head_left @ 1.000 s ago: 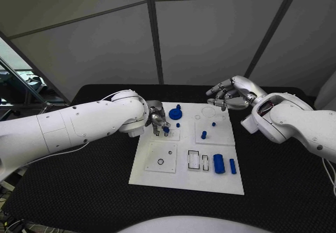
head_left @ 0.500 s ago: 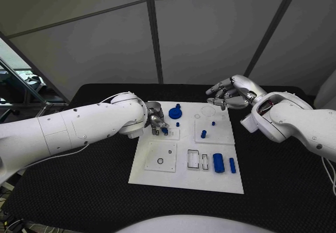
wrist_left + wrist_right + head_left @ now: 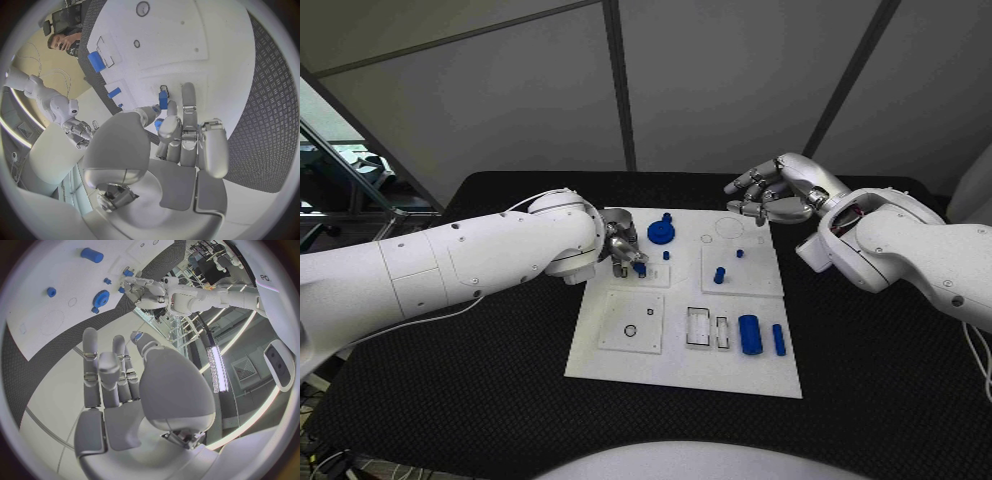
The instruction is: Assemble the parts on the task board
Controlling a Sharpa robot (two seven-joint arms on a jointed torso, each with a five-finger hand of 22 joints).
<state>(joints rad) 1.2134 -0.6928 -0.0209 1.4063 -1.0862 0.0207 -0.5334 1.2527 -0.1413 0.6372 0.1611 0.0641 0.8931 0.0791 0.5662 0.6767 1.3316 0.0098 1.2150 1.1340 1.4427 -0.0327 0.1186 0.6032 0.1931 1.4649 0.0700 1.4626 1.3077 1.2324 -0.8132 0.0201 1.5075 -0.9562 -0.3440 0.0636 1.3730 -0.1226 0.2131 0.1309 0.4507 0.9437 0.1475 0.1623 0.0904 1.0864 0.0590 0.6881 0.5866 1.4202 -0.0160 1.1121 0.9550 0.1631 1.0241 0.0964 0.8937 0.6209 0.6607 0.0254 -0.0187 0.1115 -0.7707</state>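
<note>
The left robot hand (image 3: 623, 250) is held low over the board (image 3: 678, 375), at its far left part, with its fingertips (image 3: 164, 116) closed round a small blue peg (image 3: 163, 96) that stands out just past them. The right robot hand (image 3: 773, 195) hangs just beyond the board's far edge, its fingers apart and holding nothing.

The peg looks like a short, rigid plastic piece: light, hard and smooth, so it will likely slip or twist if pinched off-centre. A hold on its sides near the upper end, leaving the lower end bare, should let it go straight into a hole. It is held above the board, not seated in it.

Other parts lie on the board: a blue gear (image 3: 661, 234) at the far side, two small pegs (image 3: 720, 275) near the middle, and a thick cylinder (image 3: 750, 334) with a thin bar (image 3: 777, 341) beside it at the near right. These also look stiff and light. The cylinder would probably roll, so it is best taken across its round sides at mid-length; the gear by its rim.
</note>
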